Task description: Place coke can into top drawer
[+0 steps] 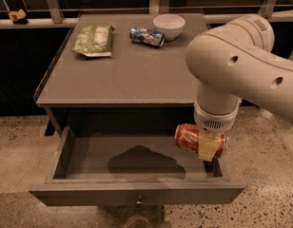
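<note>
The can (189, 137) is held clamped in the gripper (209, 147), with its long axis level and sideways, just above the right end of the open drawer (89, 159).

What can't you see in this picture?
Camera view:
- The gripper, over the right side of the top drawer, covers part of the coke can it holds.
- The right edge cuts off the arm.
- The green packet has print too small to read.
</note>
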Robot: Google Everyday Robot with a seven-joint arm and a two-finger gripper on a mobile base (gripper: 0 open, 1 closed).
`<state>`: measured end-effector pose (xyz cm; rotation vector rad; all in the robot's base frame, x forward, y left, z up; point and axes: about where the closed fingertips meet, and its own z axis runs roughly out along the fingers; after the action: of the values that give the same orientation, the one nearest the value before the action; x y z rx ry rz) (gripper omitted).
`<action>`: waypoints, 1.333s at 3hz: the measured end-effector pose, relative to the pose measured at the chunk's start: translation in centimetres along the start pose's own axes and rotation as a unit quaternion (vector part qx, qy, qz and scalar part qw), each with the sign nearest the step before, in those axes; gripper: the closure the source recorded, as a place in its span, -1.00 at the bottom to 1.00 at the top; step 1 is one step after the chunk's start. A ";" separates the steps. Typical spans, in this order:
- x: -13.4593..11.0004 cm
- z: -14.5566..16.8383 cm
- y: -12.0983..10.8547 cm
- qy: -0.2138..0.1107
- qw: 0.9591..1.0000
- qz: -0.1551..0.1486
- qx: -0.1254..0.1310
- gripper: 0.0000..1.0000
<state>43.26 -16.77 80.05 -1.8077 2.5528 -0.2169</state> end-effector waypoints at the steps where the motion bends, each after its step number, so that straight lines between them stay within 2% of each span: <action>1: -0.1 1.7 -0.2 -0.013 1.000 0.006 -0.024 1.00; 2: -0.9 3.8 0.2 -0.022 0.999 0.011 -0.036 1.00; 3: -1.7 5.3 0.8 -0.029 0.999 0.019 -0.032 1.00; 4: -2.5 6.4 1.5 -0.028 0.999 0.037 -0.010 1.00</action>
<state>43.21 -14.59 73.38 -1.6966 2.5868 -0.1397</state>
